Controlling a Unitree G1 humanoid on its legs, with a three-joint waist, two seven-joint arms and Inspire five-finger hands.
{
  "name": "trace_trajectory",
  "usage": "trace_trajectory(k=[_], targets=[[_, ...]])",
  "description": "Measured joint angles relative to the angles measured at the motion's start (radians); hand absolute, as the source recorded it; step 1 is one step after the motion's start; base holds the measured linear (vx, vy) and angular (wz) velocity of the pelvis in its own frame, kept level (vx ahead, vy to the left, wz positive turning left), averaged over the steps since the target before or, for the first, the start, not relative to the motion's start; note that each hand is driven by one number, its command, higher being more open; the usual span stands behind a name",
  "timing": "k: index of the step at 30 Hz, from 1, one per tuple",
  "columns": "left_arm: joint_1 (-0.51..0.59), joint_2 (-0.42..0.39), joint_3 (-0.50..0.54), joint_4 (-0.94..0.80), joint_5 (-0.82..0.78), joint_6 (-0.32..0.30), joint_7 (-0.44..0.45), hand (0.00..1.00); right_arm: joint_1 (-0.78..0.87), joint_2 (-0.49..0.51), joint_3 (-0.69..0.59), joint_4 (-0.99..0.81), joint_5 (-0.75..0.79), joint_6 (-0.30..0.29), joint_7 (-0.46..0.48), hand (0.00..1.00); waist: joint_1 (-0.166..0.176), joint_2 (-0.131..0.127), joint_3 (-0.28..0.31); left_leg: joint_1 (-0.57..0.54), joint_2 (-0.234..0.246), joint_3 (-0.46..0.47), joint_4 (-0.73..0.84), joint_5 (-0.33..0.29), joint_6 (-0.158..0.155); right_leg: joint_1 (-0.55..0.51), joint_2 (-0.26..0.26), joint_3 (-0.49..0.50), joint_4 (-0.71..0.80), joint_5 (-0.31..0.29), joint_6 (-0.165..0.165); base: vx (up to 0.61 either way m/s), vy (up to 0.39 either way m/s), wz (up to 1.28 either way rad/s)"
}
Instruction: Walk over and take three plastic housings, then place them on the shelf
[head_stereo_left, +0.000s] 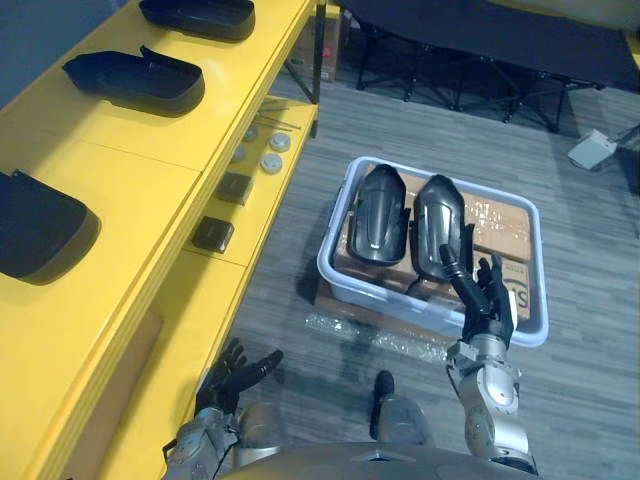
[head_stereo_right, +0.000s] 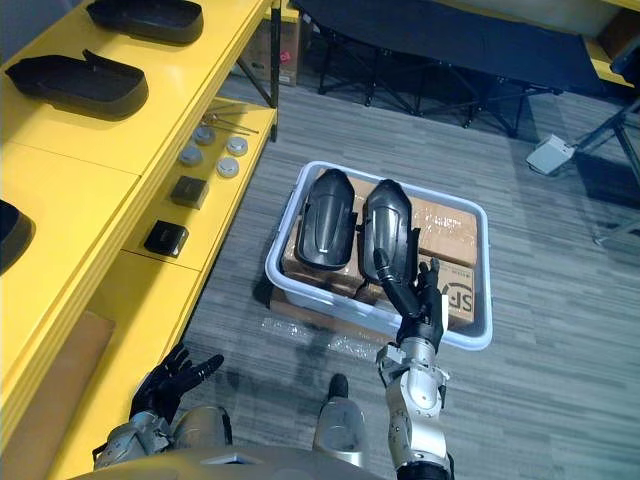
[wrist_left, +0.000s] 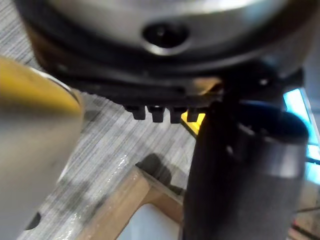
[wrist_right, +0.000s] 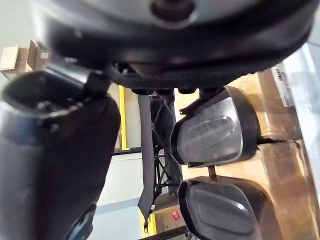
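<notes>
Two dark plastic housings side by side, hollow sides up, on cardboard boxes (head_stereo_left: 500, 225) inside a pale bin (head_stereo_left: 537, 290) on the grey plank floor (head_stereo_left: 600, 390): left-side housing (head_stereo_left: 380, 215) and right-side housing (head_stereo_left: 437, 230), just beside each other, long ends pointing away from the robot. Crinkled clear wrap (head_stereo_left: 370, 337) on the floor at the bin's near edge.

Right robot hand (head_stereo_left: 487, 295) up over the near rim of the bin, fingers (head_stereo_left: 497, 280) straight and spread upward, nothing held. One fingertip right at the near end of the right-side housing, contact or not impossible to tell. Same two housings in plain sight past the fingers in the right wrist view, neither in the grasp.

Left robot hand (head_stereo_left: 237, 377) low by the foot of the yellow shelf (head_stereo_left: 160, 180), well apart from the bin, fingers loosely spread, holding nothing.

Three more housings already on the shelf's top board, in a row and well apart: near shelf housing (head_stereo_left: 40, 230), middle shelf housing (head_stereo_left: 135, 82), far shelf housing (head_stereo_left: 200, 15). On the lower board, small dark blocks (head_stereo_left: 213, 234) and a few grey round discs (head_stereo_left: 272, 150). Beyond the bin, a dark folding cot (head_stereo_left: 480, 40).
</notes>
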Motion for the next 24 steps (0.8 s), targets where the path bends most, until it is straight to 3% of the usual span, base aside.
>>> trace_trajectory(k=[2, 5, 7, 9, 11, 13, 14, 16, 18, 21, 24], targets=[[0.001, -0.004, 0.006, 0.002, -0.001, 0.019, -0.003, 1.00, 0.005, 0.000, -0.047, -0.017, -0.045, 0.006, -0.012, 1.00, 0.007, -0.007, 0.003, 0.007, 0.027, -0.029, -0.023, 0.012, -0.033, 0.000, 0.026, -0.032, 0.043, -0.064, -0.003, 0.05, -0.198, 0.22], [0.005, -0.018, 0.030, 0.002, -0.004, 0.023, -0.001, 1.00, -0.009, -0.017, -0.099, -0.020, -0.067, 0.013, -0.039, 1.00, 0.012, -0.016, 0.001, 0.043, 0.058, -0.048, -0.092, 0.053, -0.062, 0.024, 0.060, -0.064, 0.046, -0.088, -0.021, 0.05, -0.179, 0.27], [0.005, -0.028, 0.041, 0.002, -0.006, 0.023, -0.001, 1.00, -0.018, -0.044, -0.115, -0.040, -0.070, 0.040, -0.048, 1.00, 0.011, -0.012, 0.001, 0.041, 0.067, -0.053, -0.100, 0.070, -0.054, 0.025, 0.066, -0.084, 0.048, -0.096, -0.028, 0.05, -0.124, 0.23], [0.004, -0.035, 0.041, -0.001, -0.011, 0.027, -0.004, 1.00, -0.022, -0.076, -0.147, -0.044, -0.076, 0.099, -0.060, 1.00, 0.008, -0.006, 0.005, 0.031, 0.077, -0.025, -0.046, 0.104, -0.008, 0.080, 0.064, -0.122, 0.020, -0.100, -0.032, 0.06, -0.093, 0.45], [0.003, -0.033, 0.042, -0.006, -0.006, 0.039, -0.010, 1.00, -0.016, -0.084, -0.185, -0.044, -0.093, 0.140, -0.077, 1.00, 0.004, -0.002, 0.007, 0.007, 0.076, -0.007, 0.011, 0.139, 0.004, 0.144, 0.053, -0.161, -0.023, -0.099, -0.032, 0.03, -0.057, 0.68], [-0.002, -0.027, 0.037, -0.021, 0.000, 0.048, -0.024, 1.00, -0.025, -0.098, -0.235, -0.039, -0.116, 0.162, -0.116, 1.00, 0.007, -0.007, 0.015, -0.024, 0.050, 0.009, 0.023, 0.147, 0.026, 0.159, 0.024, -0.179, -0.049, -0.094, -0.026, -0.01, 0.010, 0.50], [-0.002, -0.032, 0.025, -0.030, 0.000, 0.063, -0.037, 1.00, -0.045, -0.128, -0.259, -0.023, -0.129, 0.166, -0.146, 1.00, 0.005, 0.009, 0.016, -0.018, 0.015, 0.019, -0.056, 0.169, 0.029, 0.147, 0.007, -0.185, -0.055, -0.086, -0.013, -0.04, 0.098, 0.15], [-0.004, -0.031, 0.008, -0.031, 0.003, 0.080, -0.044, 1.00, -0.088, -0.181, -0.272, 0.027, -0.150, 0.188, -0.172, 1.00, 0.001, 0.022, 0.016, 0.004, -0.008, 0.048, -0.146, 0.168, -0.003, 0.118, -0.013, -0.177, -0.059, -0.064, 0.006, -0.03, 0.143, -0.05], [-0.013, -0.010, 0.007, -0.032, 0.005, 0.083, -0.076, 1.00, -0.163, -0.211, -0.273, 0.124, -0.150, 0.219, -0.186, 1.00, 0.004, 0.005, 0.026, 0.004, -0.047, 0.087, -0.177, 0.180, -0.004, 0.084, -0.041, -0.138, -0.081, -0.028, 0.022, -0.02, 0.163, -0.35], [-0.039, 0.020, -0.016, -0.032, 0.041, 0.082, -0.093, 1.00, -0.202, -0.213, -0.274, 0.205, -0.150, 0.248, -0.207, 1.00, 0.005, -0.013, 0.049, -0.010, -0.068, 0.103, -0.160, 0.168, 0.013, 0.083, -0.064, -0.128, -0.121, 0.007, 0.036, -0.02, 0.108, -0.16], [-0.087, 0.027, -0.031, -0.033, 0.037, 0.077, -0.095, 1.00, -0.245, -0.236, -0.274, 0.262, -0.151, 0.278, -0.251, 1.00, 0.001, -0.008, 0.085, -0.080, -0.079, 0.091, -0.089, 0.139, 0.032, 0.063, -0.070, -0.132, -0.148, 0.037, 0.043, -0.05, 0.122, 0.05]])
